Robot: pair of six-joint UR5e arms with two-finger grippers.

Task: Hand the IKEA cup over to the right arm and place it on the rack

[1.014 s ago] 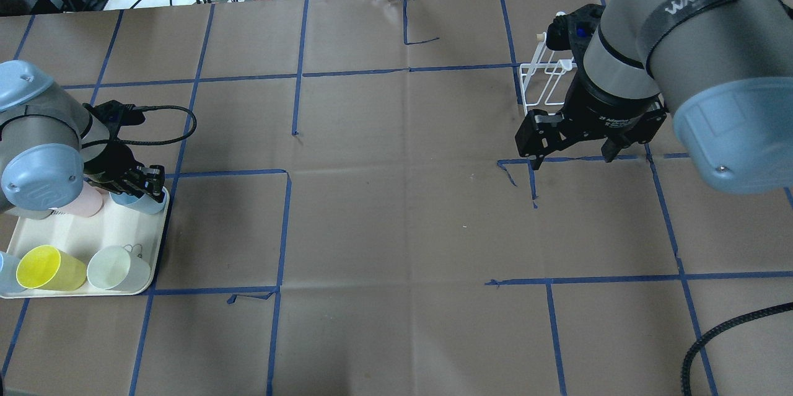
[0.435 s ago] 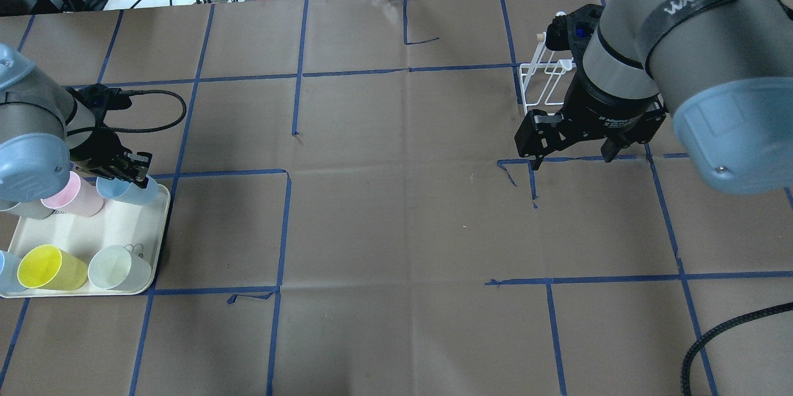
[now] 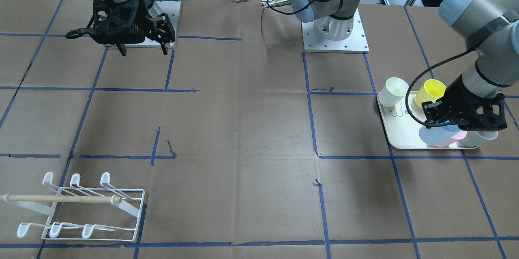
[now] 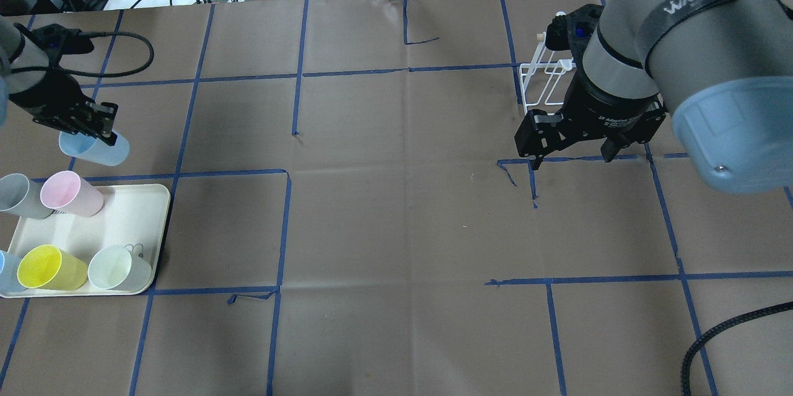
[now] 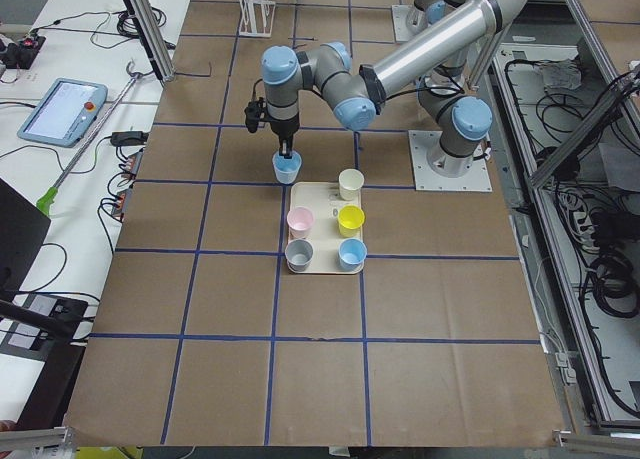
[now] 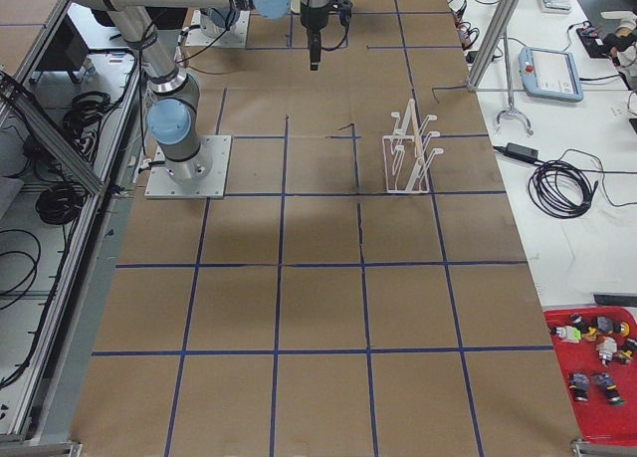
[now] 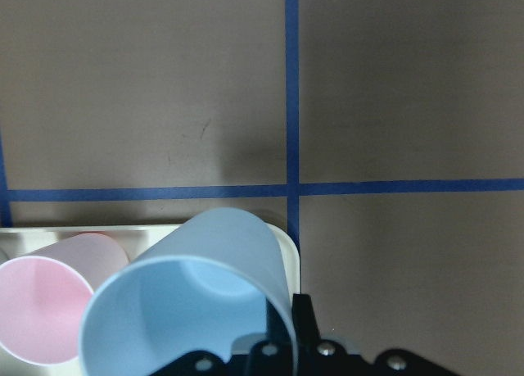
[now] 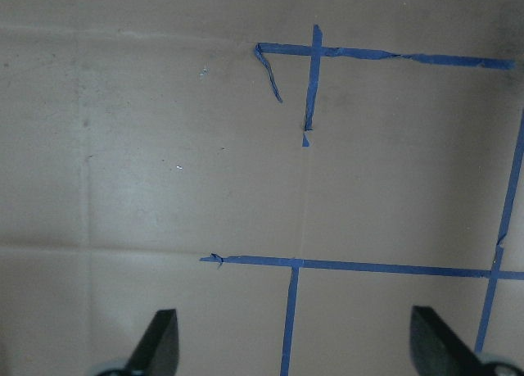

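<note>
Left jaws are pinching the pale blue plastic cup (image 4: 94, 148) by its rim wall, one finger inside, probably leaving the body free for the handover. The cup is hanging above the bench, just past the cream rectangular tray (image 4: 133, 222), which is carrying five more cups. Right jaws are waiting spread, gripping nothing. The white wire rack with wooden dowel (image 3: 81, 210) is sitting beyond them, no cup hung yet.

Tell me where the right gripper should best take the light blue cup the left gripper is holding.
Probably the lower body near the closed base, jaws across the tapered wall, from the side. The left gripper pinches the light blue cup at its rim, so the mouth end is taken while the base hangs free and tilted. The right gripper is open.
</note>
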